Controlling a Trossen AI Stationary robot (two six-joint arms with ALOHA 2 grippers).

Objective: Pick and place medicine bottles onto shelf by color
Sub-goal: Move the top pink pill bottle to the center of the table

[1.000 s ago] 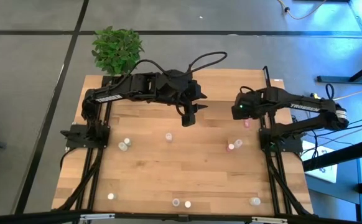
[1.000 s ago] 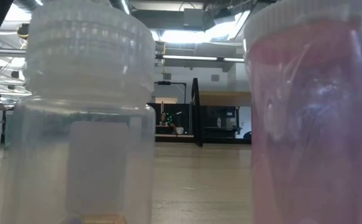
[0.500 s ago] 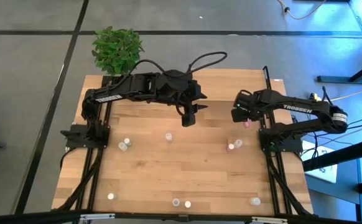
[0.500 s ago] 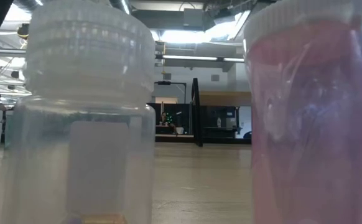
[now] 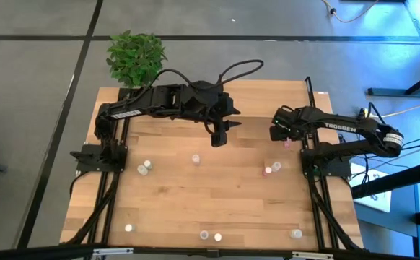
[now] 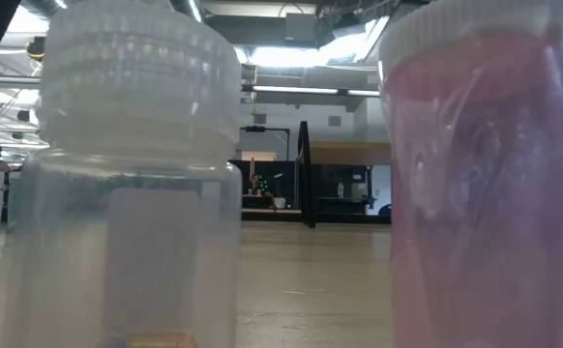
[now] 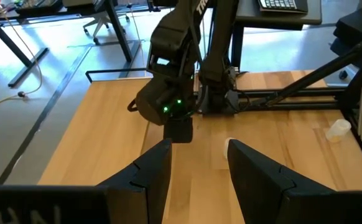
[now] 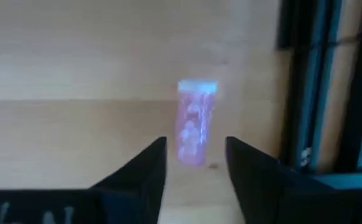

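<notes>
My right gripper [image 8: 195,146] hangs open, pointing down, near the table's right edge [image 5: 278,133]. A pink medicine bottle with a pale cap [image 8: 196,121] rests on the wood. Its lower end shows between my two fingertips, with a gap on each side. In the high view it is a pink dot [image 5: 286,144]. My left gripper [image 5: 219,139] waits open, raised over the table's far middle [image 7: 196,149]. Several more bottles stand scattered on the table, such as one [image 5: 195,159] and a pair [image 5: 272,169]. A light-wood platform on black posts, perhaps the shelf [image 6: 344,153], shows far across the table.
Two bottles stand right before the low camera, one white-capped [image 6: 136,174] and one pink [image 6: 485,174], blocking most of that view. Black frame rails [image 8: 321,93] run close beside the pink bottle at the table's right edge. A potted plant [image 5: 134,58] stands at the far left corner.
My right gripper has come down toward the pink bottle by the right edge, shifting a little toward the table's near edge, its fingers still apart. The left arm and all bottles have kept still.
</notes>
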